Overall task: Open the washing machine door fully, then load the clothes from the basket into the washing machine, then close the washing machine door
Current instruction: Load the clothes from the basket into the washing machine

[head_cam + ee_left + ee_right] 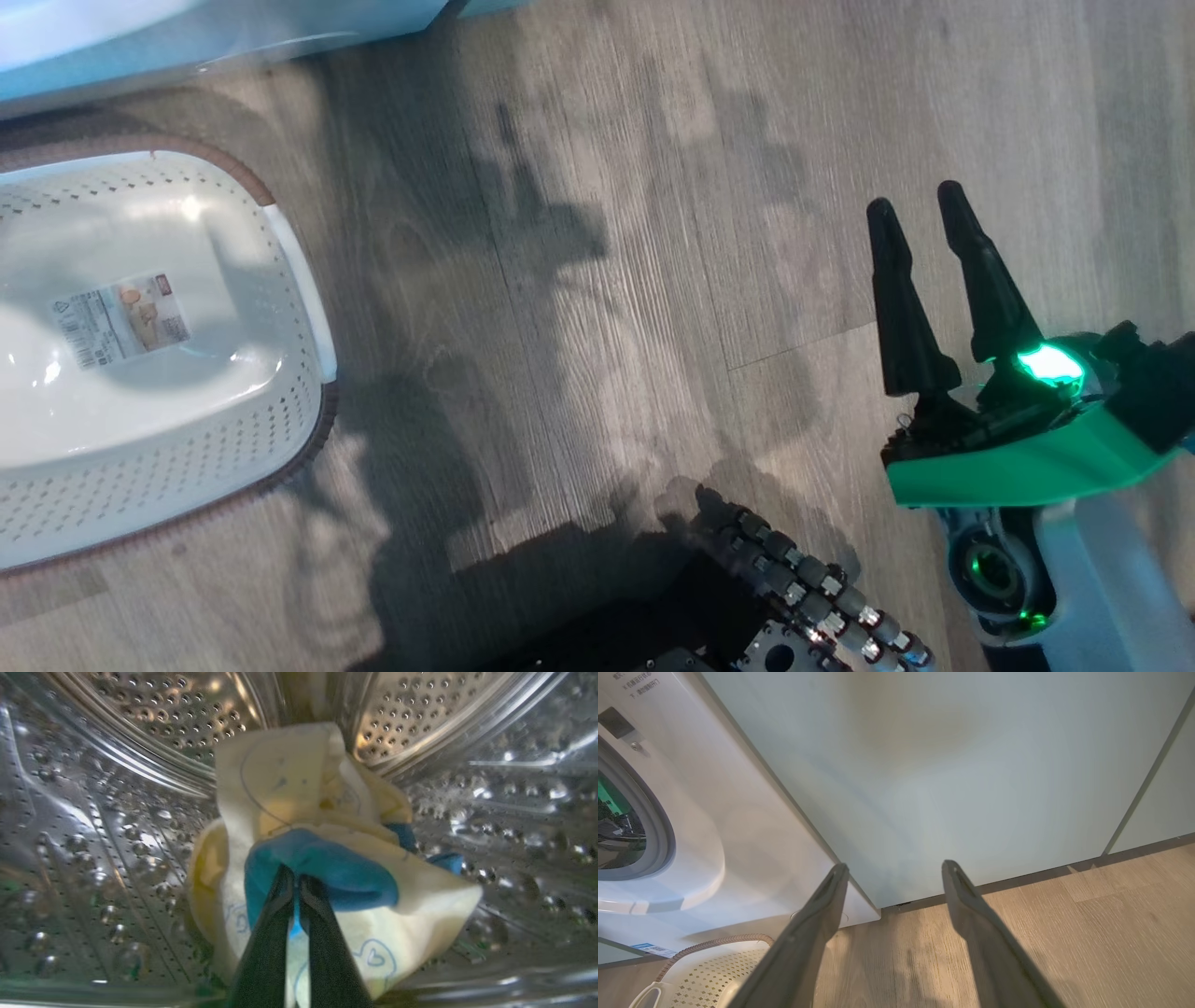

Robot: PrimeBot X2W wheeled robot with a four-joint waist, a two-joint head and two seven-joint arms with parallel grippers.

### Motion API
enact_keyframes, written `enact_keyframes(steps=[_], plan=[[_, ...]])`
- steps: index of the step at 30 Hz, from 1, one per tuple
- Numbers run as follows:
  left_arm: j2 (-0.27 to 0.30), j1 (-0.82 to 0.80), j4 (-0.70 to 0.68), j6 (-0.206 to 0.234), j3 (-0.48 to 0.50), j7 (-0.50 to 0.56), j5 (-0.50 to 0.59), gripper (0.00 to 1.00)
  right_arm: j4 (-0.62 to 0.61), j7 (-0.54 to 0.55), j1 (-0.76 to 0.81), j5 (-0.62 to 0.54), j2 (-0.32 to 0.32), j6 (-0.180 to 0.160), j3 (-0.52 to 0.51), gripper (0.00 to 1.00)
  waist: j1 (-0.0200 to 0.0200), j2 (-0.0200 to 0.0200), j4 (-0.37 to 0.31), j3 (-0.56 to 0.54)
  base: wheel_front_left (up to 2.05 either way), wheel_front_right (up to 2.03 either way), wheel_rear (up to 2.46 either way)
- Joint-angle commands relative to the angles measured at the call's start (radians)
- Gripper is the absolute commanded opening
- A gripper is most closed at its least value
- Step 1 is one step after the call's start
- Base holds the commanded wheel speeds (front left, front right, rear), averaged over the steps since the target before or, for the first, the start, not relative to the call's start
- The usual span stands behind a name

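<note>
My left gripper [295,877] is inside the washing machine's shiny steel drum [117,826], shut on the blue trim of the pale yellow clothes [289,779], which hang bunched in front of it. The cream basket [187,439] stands on the floor at the left of the head view, its bare bottom and label showing. My right gripper [915,203] hovers open over the floor at the right, holding nothing. In the right wrist view the right gripper [895,867] points at a cabinet panel, with the white washing machine [738,826] and the basket [719,961] to its left. The washing machine door is out of view.
A pale green cabinet panel [971,765] stands right of the washer. Grey wood floor [653,233] stretches between the basket and my right arm. My base, with its roller wheel [812,588], sits at the lower middle of the head view.
</note>
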Motion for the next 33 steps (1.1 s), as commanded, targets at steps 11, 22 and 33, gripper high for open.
enact_keyframes(steps=[11, 22, 33], plan=[[-0.006, -0.048, 0.055, 0.001, -0.002, -0.057, -0.004, 1.00, -0.024, -0.007, 0.014, -0.019, -0.008, -0.003, -0.006, 1.00, 0.0001, 0.0000, 0.036, -0.015, 0.00, 0.00, 0.00], [-0.077, 0.024, 0.055, 0.005, 0.016, -0.156, -0.065, 1.00, -0.020, -0.007, 0.011, -0.056, -0.008, -0.003, -0.025, 1.00, 0.0001, 0.0000, 0.100, -0.050, 0.00, 0.00, 0.00], [-0.147, 0.283, -0.124, 0.086, 0.034, -0.292, -0.098, 1.00, -0.007, -0.007, 0.034, -0.112, -0.008, -0.003, -0.099, 1.00, 0.0001, 0.0000, 0.178, -0.122, 0.00, 0.00, 0.00]])
